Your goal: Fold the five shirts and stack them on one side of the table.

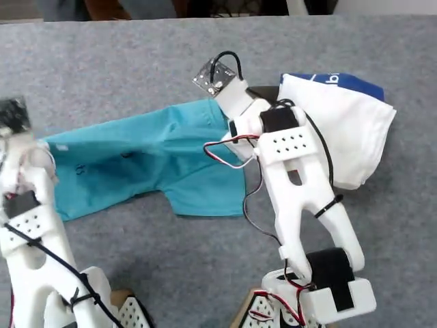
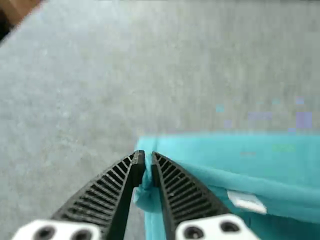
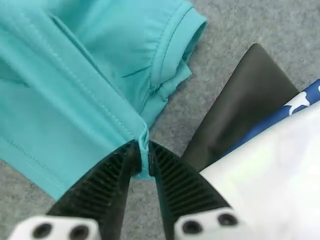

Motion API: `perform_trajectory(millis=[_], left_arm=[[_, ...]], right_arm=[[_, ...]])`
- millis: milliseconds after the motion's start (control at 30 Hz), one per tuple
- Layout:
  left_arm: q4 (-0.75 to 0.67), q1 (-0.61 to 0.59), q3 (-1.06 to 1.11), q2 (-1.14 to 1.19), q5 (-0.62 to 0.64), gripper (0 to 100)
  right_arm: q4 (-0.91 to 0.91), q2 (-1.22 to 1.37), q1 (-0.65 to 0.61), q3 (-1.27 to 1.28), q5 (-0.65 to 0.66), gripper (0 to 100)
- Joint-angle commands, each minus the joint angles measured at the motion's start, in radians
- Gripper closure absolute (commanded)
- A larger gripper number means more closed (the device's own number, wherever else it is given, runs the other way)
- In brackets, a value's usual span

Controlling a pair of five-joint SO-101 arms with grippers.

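- The teal short-sleeved shirt [image 1: 136, 160] is only partly lying on the grey felt-like table cover [image 1: 102, 61], its gripped edge held up between the grippers, with one end toward each arm.
- The left gripper [image 2: 145, 170] is clamped on a corner of the fabric at the end nearest its own arm. Its black ribbed fingers [image 2: 107, 192] are pinching only a thin bit of the edge.
- The right gripper [image 3: 143, 159] is pinched tight on a seam edge at the opposite end, right next to a sleeve.
- Just beside that end sits the pile of folded ones: a white folded shirt [image 1: 341, 130] on top, with a blue printed shirt [image 1: 348, 80] and a black shirt [image 3: 240, 105] peeking out underneath.
- My read is that this is the fold on the teal one, with both arms holding an end. With at least three in the pile, the job looks past halfway.
- To do it nicely I'd move both ends together at the same height, with the cloth lightly taut so the middle doesn't sag or bunch.
- Both bites are shallow, so go gentle, since a jerk could pull the fabric free.
- Watch the right arm's swing too, because the pile is close and easy to nudge.
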Motion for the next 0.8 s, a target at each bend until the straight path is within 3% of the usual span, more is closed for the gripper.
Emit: perform_trajectory(millis=[0,200,433,767], left_arm=[[0.005,-0.019,0.133,-0.026,-0.038,97],[0.003,-0.047,0.309,-0.026,-0.107,97],[0.003,-0.131,0.28,-0.026,-0.127,97],[0.005,-0.134,0.274,-0.025,-0.129,96]], right_arm=[[-0.014,-0.039,0.017,0.016,0.014,98.6],[-0.031,-0.041,0.031,0.102,0.091,98.6],[-0.08,-0.041,0.026,0.229,0.124,98.6],[-0.133,-0.031,0.028,0.32,0.127,98.5]])
